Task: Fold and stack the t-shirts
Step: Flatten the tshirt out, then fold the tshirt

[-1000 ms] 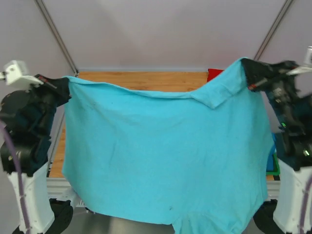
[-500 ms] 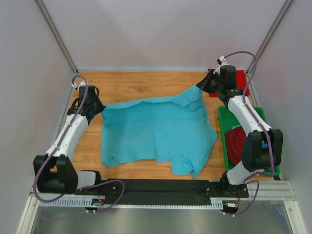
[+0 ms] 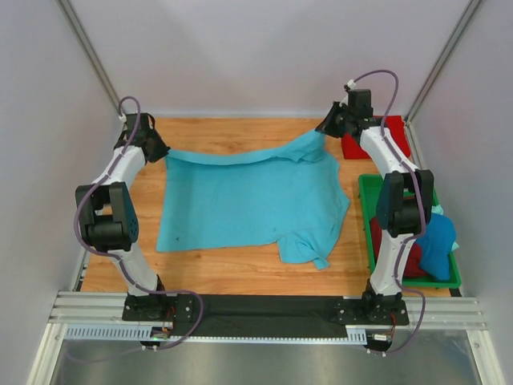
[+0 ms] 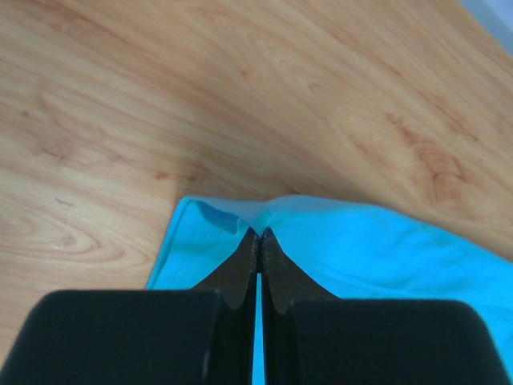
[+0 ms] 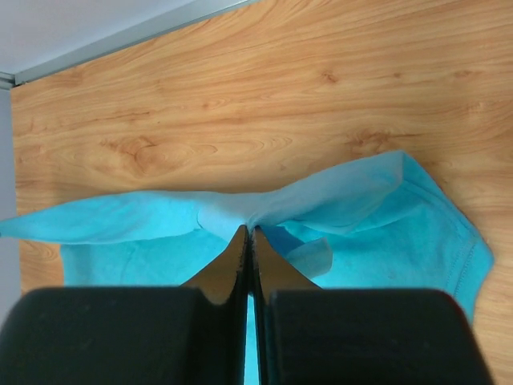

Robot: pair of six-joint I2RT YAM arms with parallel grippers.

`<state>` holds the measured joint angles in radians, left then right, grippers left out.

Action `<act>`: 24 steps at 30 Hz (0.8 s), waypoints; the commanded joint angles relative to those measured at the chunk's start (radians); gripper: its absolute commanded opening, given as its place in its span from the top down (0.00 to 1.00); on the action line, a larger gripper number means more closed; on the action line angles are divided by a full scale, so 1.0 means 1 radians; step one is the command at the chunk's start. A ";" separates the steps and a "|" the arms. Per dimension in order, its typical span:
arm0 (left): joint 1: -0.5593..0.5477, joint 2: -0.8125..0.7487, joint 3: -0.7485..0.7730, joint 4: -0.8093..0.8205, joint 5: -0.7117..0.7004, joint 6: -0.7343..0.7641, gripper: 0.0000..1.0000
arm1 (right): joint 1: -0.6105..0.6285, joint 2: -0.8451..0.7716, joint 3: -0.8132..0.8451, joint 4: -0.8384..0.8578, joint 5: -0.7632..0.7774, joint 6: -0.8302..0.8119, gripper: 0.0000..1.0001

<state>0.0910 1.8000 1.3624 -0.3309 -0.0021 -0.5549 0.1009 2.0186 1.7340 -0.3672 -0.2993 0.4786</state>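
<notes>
Soft, rumpled turquoise cloth t-shirt (image 3: 248, 200)

Noted plain turquoise t-shirt (image 3: 248, 200), tan wood-grain tabletop (image 3: 232, 132), green tray (image 3: 367, 192), dk red shirt (image 3: 414, 261), blue shirt (image 3: 437, 241), bright red shirt (image 3: 393, 132).

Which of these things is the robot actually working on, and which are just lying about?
Job: turquoise t-shirt, held by left pincer and right pincer.
Lying about: bright red t-shirt; dark red t-shirt; blue t-shirt; green tray; wooden table.
</notes>
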 commanded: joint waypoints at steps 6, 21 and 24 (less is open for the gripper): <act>0.027 0.076 0.124 -0.121 0.067 0.050 1.00 | -0.076 0.018 0.223 -0.343 -0.064 0.054 1.00; 0.050 0.111 0.187 -0.349 0.068 0.124 1.00 | -0.125 0.052 0.237 -0.719 -0.198 0.158 1.00; 0.053 0.107 0.179 -0.365 0.077 0.125 1.00 | -0.127 0.035 0.187 -0.742 -0.172 0.143 1.00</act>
<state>0.1333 1.9099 1.5143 -0.6418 0.0738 -0.4614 -0.0212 2.0727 1.9533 -1.0409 -0.4656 0.6136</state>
